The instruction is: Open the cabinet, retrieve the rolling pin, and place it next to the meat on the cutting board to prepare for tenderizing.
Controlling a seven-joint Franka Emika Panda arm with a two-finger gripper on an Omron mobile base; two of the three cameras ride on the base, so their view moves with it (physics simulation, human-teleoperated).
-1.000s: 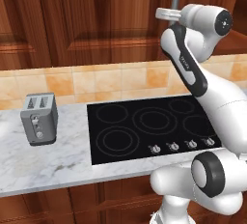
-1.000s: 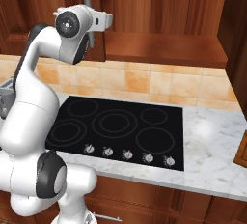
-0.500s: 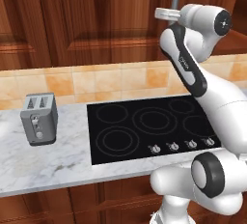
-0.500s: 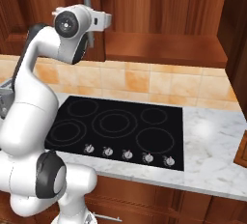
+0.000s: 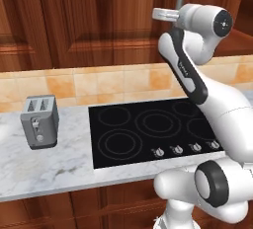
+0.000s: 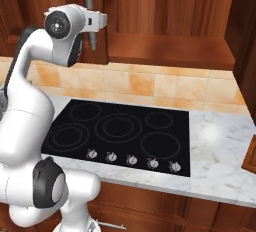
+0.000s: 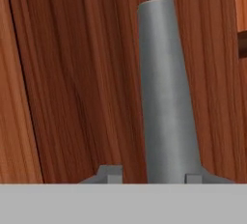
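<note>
The cabinet (image 5: pixel 99 16), a wall unit of dark reddish-brown wood, hangs above the tiled backsplash (image 5: pixel 113 82), and its long grey bar handle (image 7: pixel 166 97) runs up between the two small light grey fingertips (image 7: pixel 110 175) of the end effector (image 7: pixel 152 177) in the hand view. One tip sits clear to the left of the bar and the other lies close against its right side, so the jaws stand partly apart around the handle; whether they are clamping it or letting it go cannot be told. In the base views the white arm (image 5: pixel 185 70) reaches up from the lower part of the scene to the handle (image 6: pixel 89 6), which shows as a grey bar rising behind the wrist, at the edge of a door beside the dark recess above the stove. How far that door stands out from the cabinet front is hard to judge, and an empty interior shows to the right of the handle. Below, a black glass stovetop (image 5: pixel 148 134) is set into the marble tabletop (image 5: pixel 44 169) with its row of knobs along the front edge, and a grey toaster (image 5: pixel 39 122) stands toward the left end of the tabletop. By the look of it the task is at its first step, working the door by its handle; fetching the rolling pin and laying it next to the meat on the cutting board is left to do.
</note>
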